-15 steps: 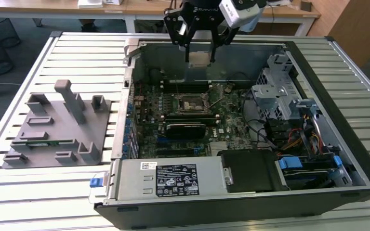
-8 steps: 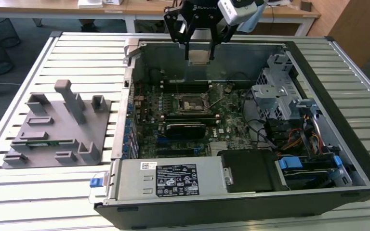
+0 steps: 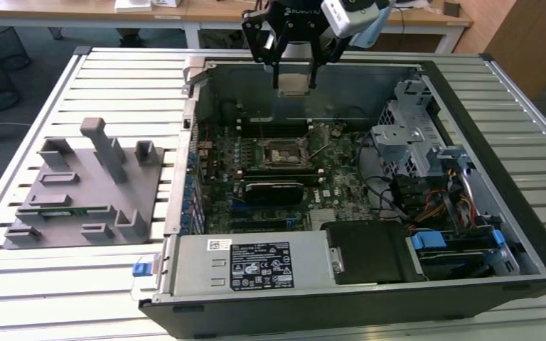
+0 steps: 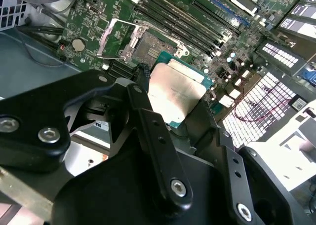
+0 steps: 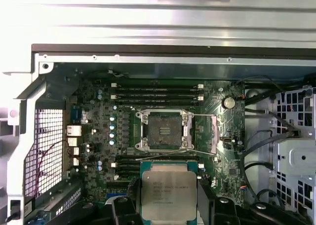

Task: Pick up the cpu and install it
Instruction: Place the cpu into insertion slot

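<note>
Gripping cpu (image 5: 168, 194), claw (image 3: 295, 80) above open computer case (image 3: 349, 312), motherboard (image 5: 98, 131) inside, socket (image 5: 164, 131) uncovered

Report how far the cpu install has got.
Done: the pickup. The pincer grips the cpu by two opposite edges. In hand: the cpu hangs in the air above the motherboard, raised clear of the socket. Left: seating it. The socket is open and empty, with its frame swung aside.
</note>
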{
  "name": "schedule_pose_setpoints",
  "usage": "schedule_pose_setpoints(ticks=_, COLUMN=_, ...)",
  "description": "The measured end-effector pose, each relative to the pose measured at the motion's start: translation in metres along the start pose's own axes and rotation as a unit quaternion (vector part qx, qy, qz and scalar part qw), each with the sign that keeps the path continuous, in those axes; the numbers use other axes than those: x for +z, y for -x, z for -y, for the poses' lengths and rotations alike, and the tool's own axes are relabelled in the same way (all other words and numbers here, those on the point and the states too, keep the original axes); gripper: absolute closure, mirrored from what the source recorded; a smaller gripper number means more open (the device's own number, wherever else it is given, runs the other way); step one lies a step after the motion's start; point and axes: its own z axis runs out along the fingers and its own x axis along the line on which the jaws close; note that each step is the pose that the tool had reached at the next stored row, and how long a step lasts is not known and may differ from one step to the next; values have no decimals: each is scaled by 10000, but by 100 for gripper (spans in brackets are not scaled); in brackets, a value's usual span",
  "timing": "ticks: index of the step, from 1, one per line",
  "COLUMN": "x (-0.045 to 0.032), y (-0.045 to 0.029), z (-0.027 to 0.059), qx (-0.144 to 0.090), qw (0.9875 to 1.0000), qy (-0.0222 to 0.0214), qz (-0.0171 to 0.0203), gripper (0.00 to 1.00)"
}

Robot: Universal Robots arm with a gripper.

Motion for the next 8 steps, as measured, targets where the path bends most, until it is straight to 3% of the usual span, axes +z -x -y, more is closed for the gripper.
schedule_pose_setpoints(ticks=8, x=30, y=0, z=1, qx=474, qw=9989, qy=-29, qz=20, gripper=46)
